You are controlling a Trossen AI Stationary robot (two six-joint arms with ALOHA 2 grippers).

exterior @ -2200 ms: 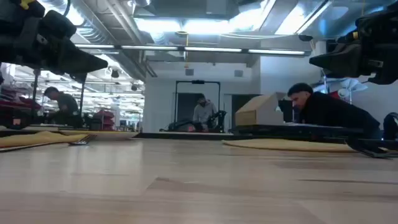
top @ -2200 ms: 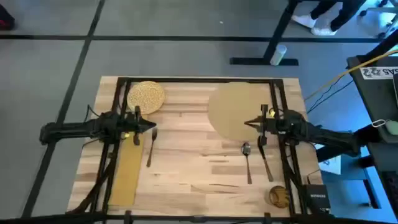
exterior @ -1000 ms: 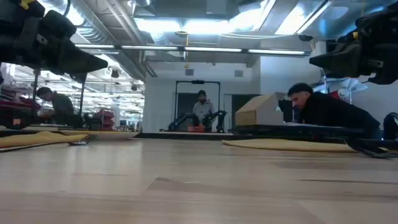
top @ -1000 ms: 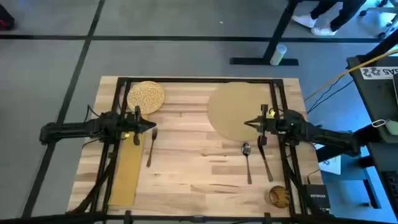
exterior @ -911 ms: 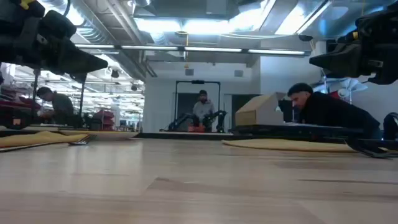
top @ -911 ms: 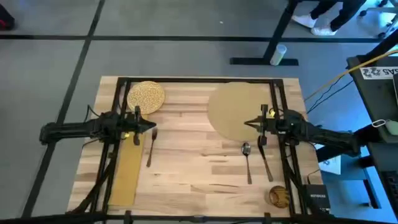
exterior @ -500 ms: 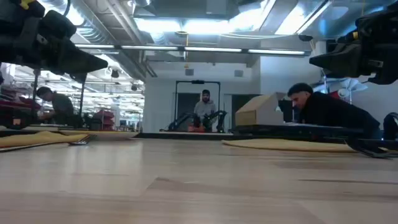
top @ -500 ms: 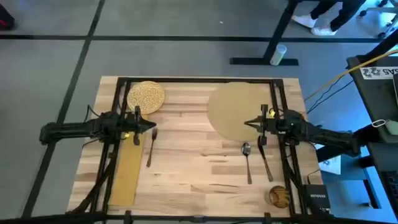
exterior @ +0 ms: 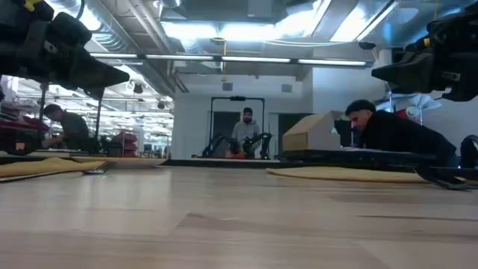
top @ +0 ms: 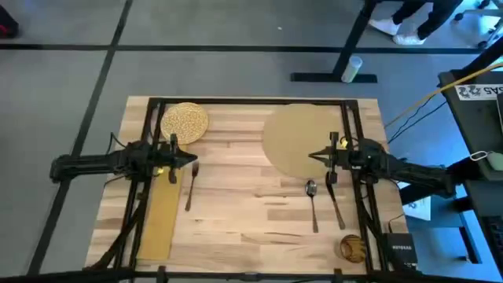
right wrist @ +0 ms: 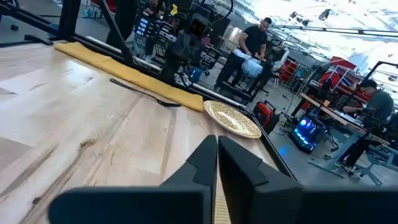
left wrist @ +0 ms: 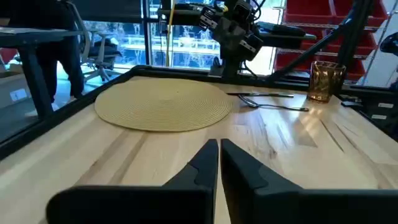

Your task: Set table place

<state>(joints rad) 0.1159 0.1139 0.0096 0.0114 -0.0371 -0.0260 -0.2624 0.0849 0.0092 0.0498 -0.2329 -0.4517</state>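
Tan place: flat on table, far right part.
Left gripper: fingers pressed together, empty, above table's left side.
Right gripper: pressed together, empty, over place's near edge.

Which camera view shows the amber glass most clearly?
The left wrist view: the amber glass stands upright beyond the cutlery, its faceted wall lit. The high view shows it only from above, near the table corner. The low and right wrist views do not show it.
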